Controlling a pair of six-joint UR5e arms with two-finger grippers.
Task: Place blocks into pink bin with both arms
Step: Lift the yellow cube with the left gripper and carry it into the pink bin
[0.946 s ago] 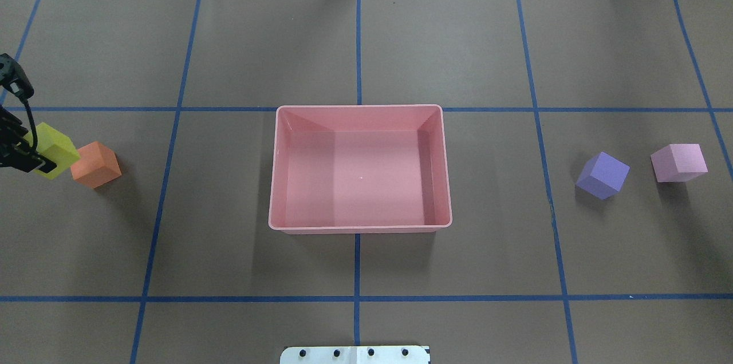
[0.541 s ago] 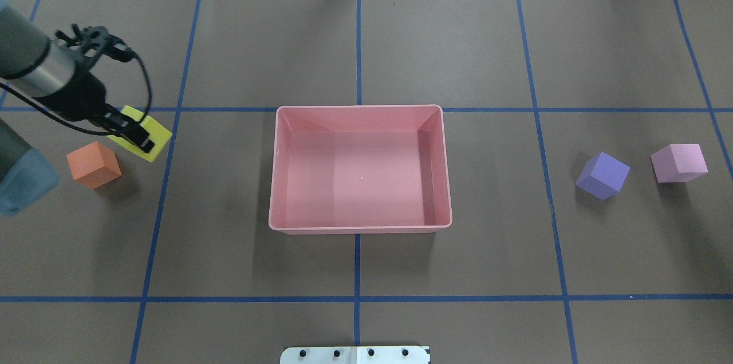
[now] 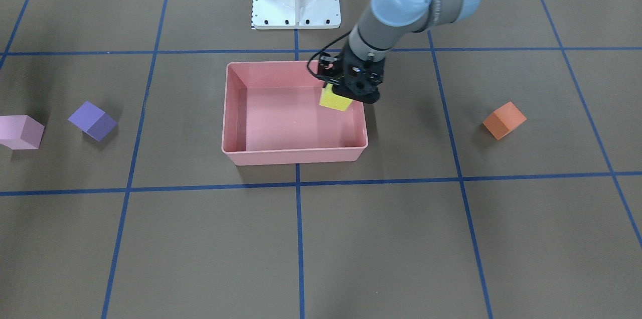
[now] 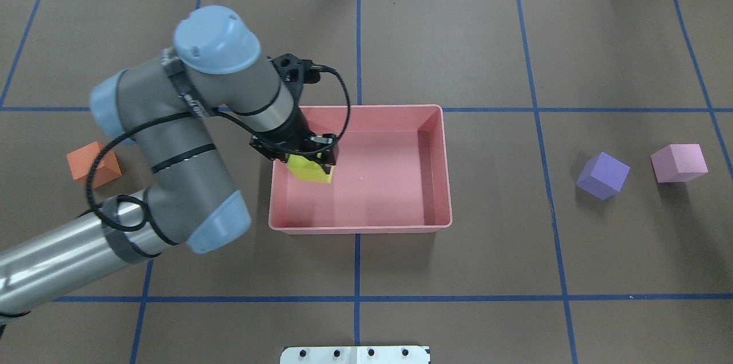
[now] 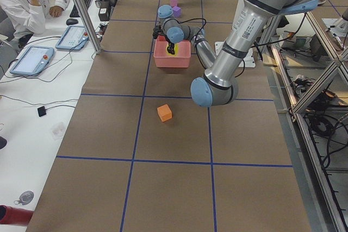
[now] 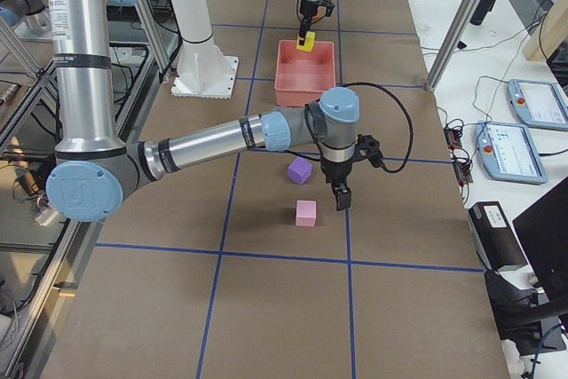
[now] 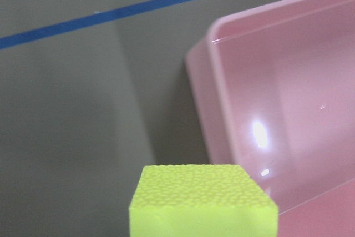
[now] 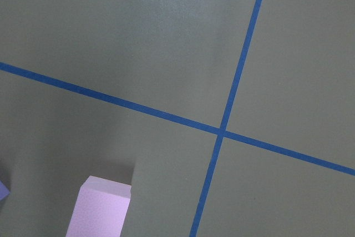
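LEFT ARM DELIVERS FIRST BLOCK: The left jaws are clamped on the yellow block, holding it by its upper part with the lower half hanging free. The pink bin lies open directly below them. The block sits just inside the bin wall on the side of the left arm, clear of the floor. Its stippled, matte faces suggest light foam: likely slightly yielding, not slippery and not fragile, so a short drop should do no harm. The best hold is probably 2 opposite flat faces, squarely, away from the corners. Well to the left of the jaws, the orange block rests on the bench. Far across the bin, the purple block and light pink block sit close together. The right jaws hover near that pair; whether they are open cannot be told.
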